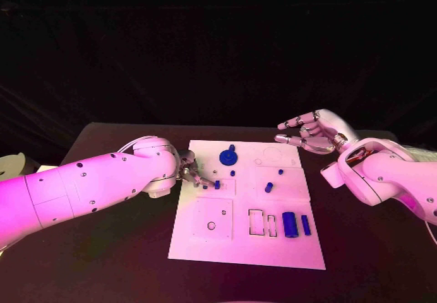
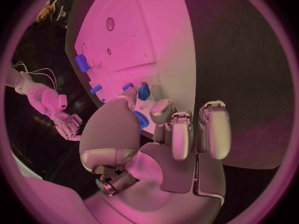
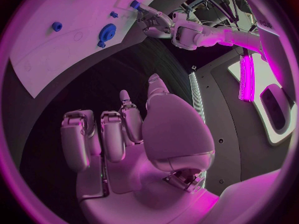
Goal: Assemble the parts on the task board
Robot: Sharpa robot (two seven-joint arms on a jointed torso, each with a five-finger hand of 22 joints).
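On white task board (image 1: 205, 243): round blue gear (image 1: 228, 157)

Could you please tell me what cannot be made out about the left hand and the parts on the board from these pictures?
- Left hand grip: in the head view its arm covers most of it; whether the fingertips pinch the small blue peg or only touch it is unclear.
- Blue gear: lies flat on the task board.
- Right hand: hovers with nothing in it.
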